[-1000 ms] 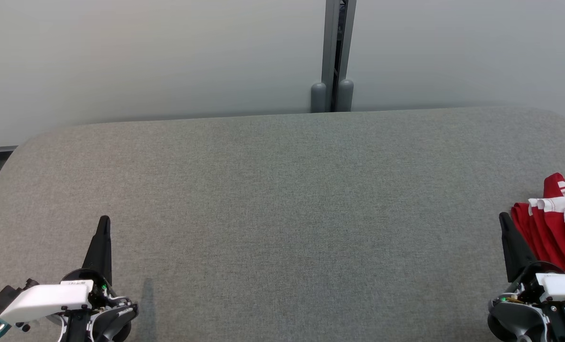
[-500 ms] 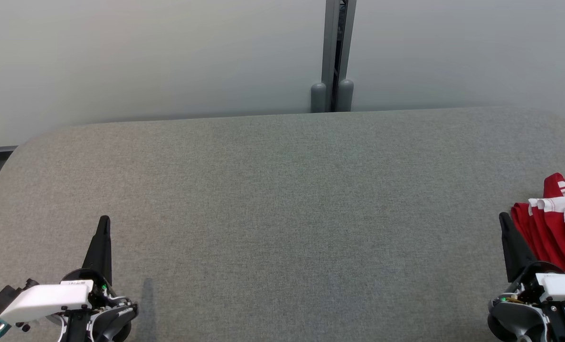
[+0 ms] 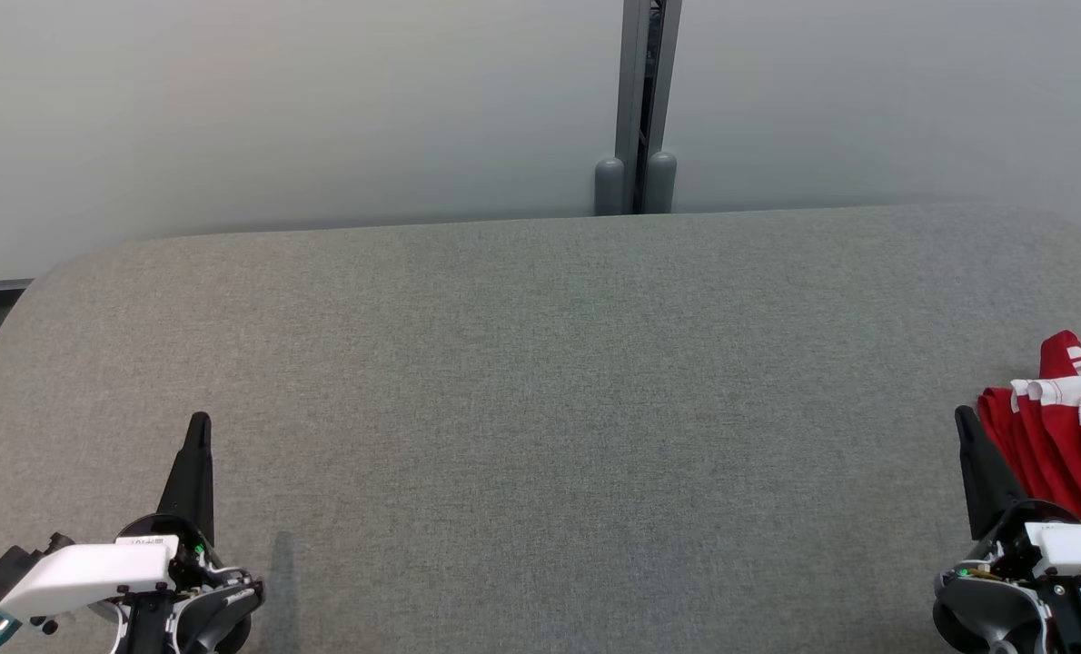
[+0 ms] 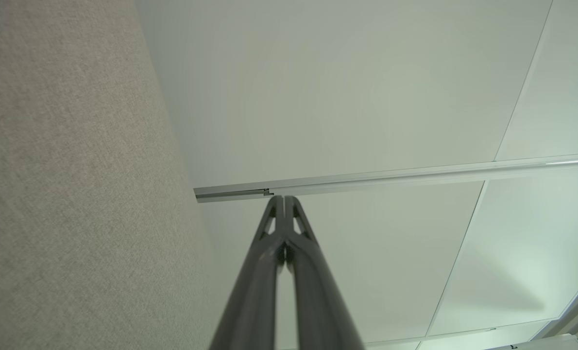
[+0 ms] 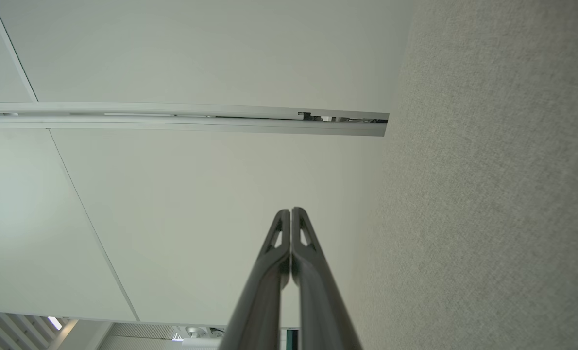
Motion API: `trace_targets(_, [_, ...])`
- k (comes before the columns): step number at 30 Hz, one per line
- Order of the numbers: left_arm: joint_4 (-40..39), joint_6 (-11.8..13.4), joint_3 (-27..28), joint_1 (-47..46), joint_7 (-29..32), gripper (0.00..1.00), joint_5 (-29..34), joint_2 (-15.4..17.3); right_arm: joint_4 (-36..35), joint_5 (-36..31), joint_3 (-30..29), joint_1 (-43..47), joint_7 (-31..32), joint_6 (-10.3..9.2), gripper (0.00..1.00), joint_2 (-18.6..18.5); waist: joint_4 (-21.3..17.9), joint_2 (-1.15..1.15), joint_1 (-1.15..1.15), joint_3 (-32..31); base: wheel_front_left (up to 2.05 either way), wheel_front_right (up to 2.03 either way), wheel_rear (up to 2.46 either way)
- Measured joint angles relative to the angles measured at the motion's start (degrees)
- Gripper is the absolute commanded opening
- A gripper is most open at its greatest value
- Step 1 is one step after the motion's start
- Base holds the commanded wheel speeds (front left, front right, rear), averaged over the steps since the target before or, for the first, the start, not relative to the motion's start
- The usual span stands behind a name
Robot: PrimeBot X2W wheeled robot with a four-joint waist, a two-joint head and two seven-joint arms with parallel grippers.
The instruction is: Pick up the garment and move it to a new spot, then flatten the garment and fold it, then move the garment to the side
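Observation:
A crumpled red garment with white trim [image 3: 1063,436] lies at the right edge of the grey table [image 3: 540,391], partly cut off by the head view's border. My right gripper [image 3: 964,419] stands just left of it, shut with nothing held; in the right wrist view its fingertips [image 5: 290,212] press together. At the lower left, far from the garment, my left gripper [image 3: 199,424] is likewise shut and empty, and its fingertips [image 4: 283,199] meet in the left wrist view.
The table has rounded far corners and a pale wall behind it. A grey post [image 3: 636,109] stands at the middle of the far edge. The wrist views look past the table's fabric [image 4: 65,194] toward white wall panels.

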Motion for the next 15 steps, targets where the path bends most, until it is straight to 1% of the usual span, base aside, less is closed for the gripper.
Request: trace_targets(15, [0.0,0.0,0.0,0.0,0.0,0.00,0.0,0.0,0.0,0.0,0.0,0.0,0.0,0.00,0.00,0.0,0.0,0.00,0.00,0.0,0.00,0.00,0.00])
